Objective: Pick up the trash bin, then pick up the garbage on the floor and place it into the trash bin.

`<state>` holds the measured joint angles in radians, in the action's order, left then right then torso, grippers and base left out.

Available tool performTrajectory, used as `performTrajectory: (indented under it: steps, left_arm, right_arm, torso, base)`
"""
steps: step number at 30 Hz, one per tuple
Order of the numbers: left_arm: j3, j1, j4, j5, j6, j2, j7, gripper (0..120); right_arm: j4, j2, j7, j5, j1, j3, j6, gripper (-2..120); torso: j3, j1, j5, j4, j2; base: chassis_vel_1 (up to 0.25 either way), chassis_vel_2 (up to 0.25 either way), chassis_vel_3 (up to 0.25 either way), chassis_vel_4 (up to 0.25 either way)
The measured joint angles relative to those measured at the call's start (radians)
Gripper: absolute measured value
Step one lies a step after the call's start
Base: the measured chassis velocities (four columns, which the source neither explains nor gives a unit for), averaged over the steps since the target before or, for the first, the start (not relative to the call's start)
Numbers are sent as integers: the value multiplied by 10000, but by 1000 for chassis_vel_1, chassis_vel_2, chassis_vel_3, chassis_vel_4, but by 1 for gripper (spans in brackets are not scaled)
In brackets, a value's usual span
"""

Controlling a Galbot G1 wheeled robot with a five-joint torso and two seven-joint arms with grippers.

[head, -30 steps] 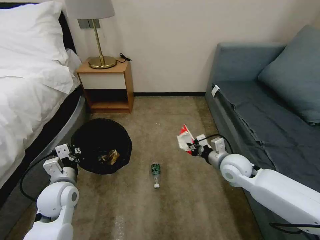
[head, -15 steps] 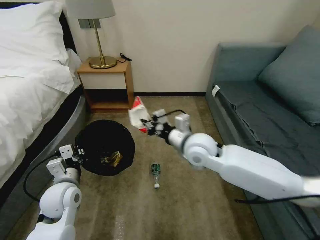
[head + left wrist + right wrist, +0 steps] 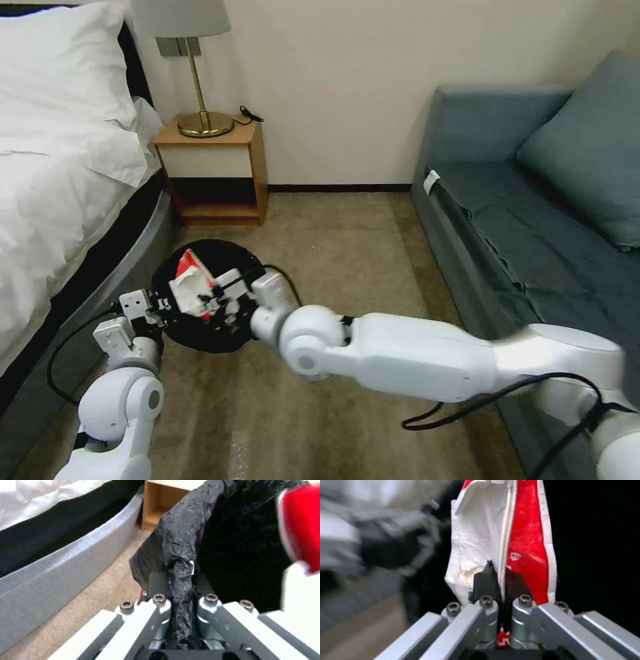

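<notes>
Nearest, the crinkled black liner of the trash bin [image 3: 220, 333] is pinched at its near rim by the left gripper [image 3: 155, 308]. Beyond, the creased red-and-white wrapper [image 3: 190, 290] is clamped by the outstretched right gripper [image 3: 215, 303] over the bin's mouth.

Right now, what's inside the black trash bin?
Over the trash bin's opening, the right pincer holds a red-and-white wrapper. The left pincer pinches the bag rim. The wrapper and the right arm cover whatever lies at the bottom.

The trash bin [image 3: 220, 333] is held above the floor between the bed [image 3: 60, 200] on the left and the sofa [image 3: 533, 220] on the right, in front of the nightstand [image 3: 213, 170].
</notes>
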<state>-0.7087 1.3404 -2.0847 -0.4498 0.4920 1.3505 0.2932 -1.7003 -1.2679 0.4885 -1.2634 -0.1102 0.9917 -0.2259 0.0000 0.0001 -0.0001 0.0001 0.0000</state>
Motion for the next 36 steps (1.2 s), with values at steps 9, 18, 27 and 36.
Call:
performTrajectory:
  steps: [9, 18, 27, 36]
  left_arm:
    - [8, -18, -14, -36, 5, -29, -1, 4]
    - [-29, -7, 16, -49, 8, -29, -1, 4]
    - [-152, -88, 113, -82, 18, -38, 2, 4]
    - [-465, 95, 255, -72, -457, 54, 15, 4]
  right_arm:
    - [-166, 145, 220, 108, -15, 14, -192, 29]
    - [-815, 435, 425, 280, -103, -986, -166, 61]
    - [-3021, 3120, 485, 852, -558, -3538, -212, 90]
    - [-6165, 6028, -279, 5034, -7363, -11411, 864, 100]
  torso:
    - [0, -1, 1, -2, 1]
    - [0, -1, 1, 1, 1]
    - [0, 0, 9, -4, 1]
    - [-1, -1, 6, -9, 1]
  base:
    - [0, 0, 0, 0]
    - [0, 0, 0, 0]
    - [0, 0, 0, 0]
    - [0, 0, 0, 0]
